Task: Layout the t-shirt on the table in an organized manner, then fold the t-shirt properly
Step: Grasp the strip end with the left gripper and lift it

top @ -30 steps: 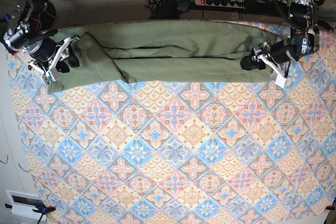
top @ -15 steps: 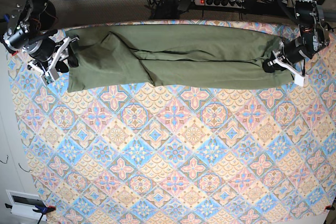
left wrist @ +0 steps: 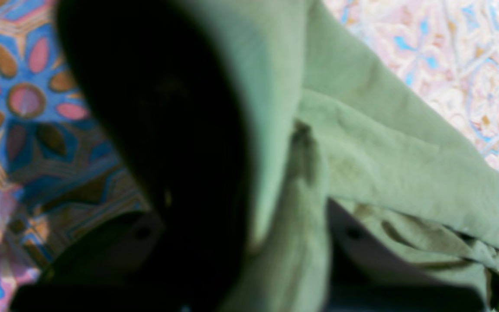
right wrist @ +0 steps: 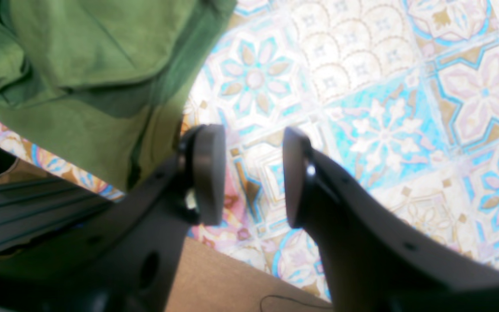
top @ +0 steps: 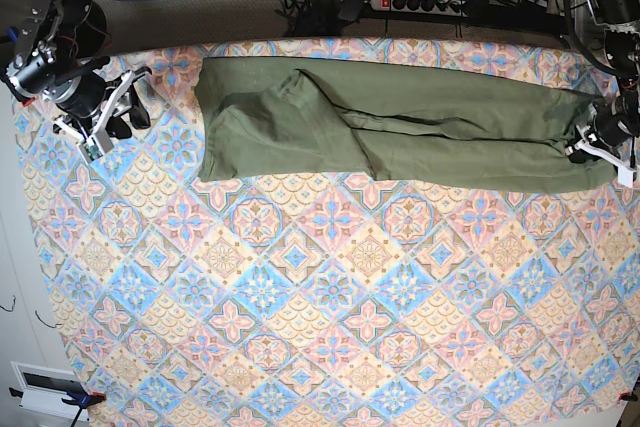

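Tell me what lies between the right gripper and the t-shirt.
Only bare patterned table: in the base view, the right gripper stands apart from the t-shirt. The right wrist view shows its jaws open over tablecloth, cloth edge beside them.

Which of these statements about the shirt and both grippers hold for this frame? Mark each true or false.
1. The left gripper is shut on the t-shirt. True: the left wrist view shows cloth pinched between its fingers.
2. The right gripper holds the shirt's other end. False: it is open with only the table showing between its fingers, and the shirt lies apart from it.
3. The t-shirt is stretched in a long band across the far part of the table. True.
4. The t-shirt lies flat with both sleeves spread out. False: it is bunched and creased lengthwise.
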You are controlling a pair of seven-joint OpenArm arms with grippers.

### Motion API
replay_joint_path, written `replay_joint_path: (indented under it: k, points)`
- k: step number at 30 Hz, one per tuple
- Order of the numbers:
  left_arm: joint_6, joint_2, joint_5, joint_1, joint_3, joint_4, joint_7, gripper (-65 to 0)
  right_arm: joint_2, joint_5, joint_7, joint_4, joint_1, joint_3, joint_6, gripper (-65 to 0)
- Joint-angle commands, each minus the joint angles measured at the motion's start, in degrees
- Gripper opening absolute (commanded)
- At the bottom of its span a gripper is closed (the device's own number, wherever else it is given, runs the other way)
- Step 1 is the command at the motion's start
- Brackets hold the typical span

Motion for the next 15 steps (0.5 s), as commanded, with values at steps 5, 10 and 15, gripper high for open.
replay_joint_path:
  k: [5,10,15]
  points:
    - [-0.2,3.8,-0.9,-0.5,-0.2,6.7,3.7,-65.0,0.9,0.8,1.0,0.8,0.2,0.4,0.1,-43.6]
    - [-0.2,11.8,-0.6,4.3,-0.3,20.5,5.0,-65.0,0.9,0.8,1.0,0.8,0.2,0.4,0.1,-43.6]
    - [-0.2,17.9,-0.6,6.8,-0.1,25.7,5.1,-65.0,0.9,0.8,1.0,0.8,0.1,0.4,0.1,-43.6]
